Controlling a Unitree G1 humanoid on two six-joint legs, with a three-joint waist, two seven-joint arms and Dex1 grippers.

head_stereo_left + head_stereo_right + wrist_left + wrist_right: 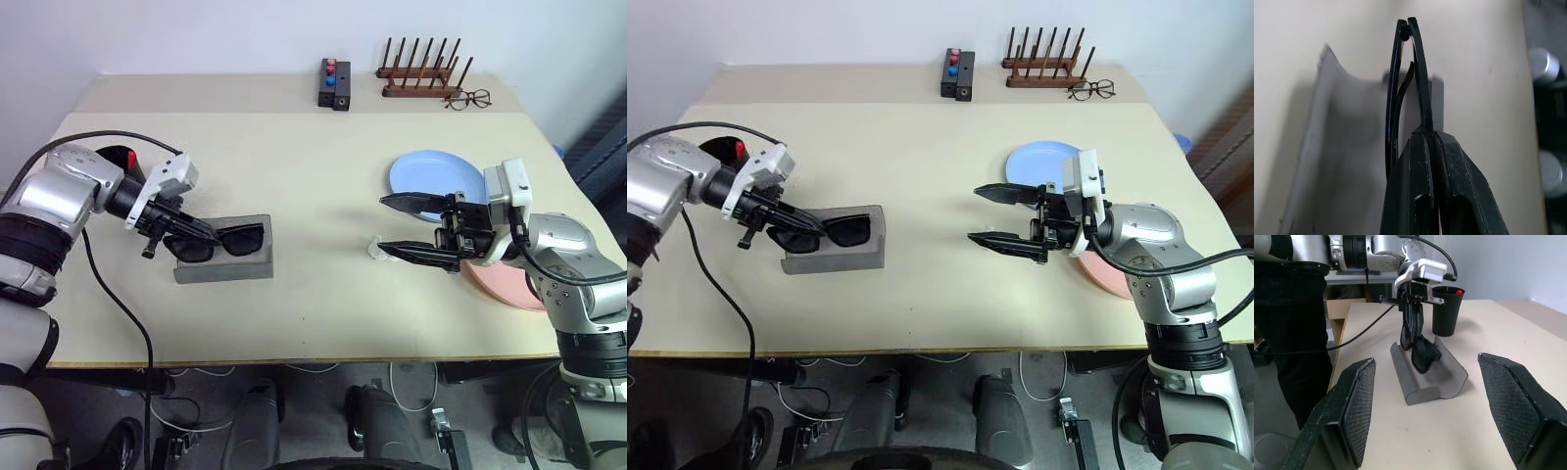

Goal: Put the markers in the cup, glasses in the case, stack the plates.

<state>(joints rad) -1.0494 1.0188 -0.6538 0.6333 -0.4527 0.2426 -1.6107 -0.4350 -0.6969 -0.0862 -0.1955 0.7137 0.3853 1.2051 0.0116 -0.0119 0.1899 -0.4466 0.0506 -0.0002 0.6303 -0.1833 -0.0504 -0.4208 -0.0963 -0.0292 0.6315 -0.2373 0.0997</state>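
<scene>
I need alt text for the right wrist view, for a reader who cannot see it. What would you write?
The left gripper is shut on black glasses, holding them just above the open grey case on a beige table. A black cup with a red-tipped marker stands behind. The right gripper's two black fingers frame the foreground, partly open.
</scene>
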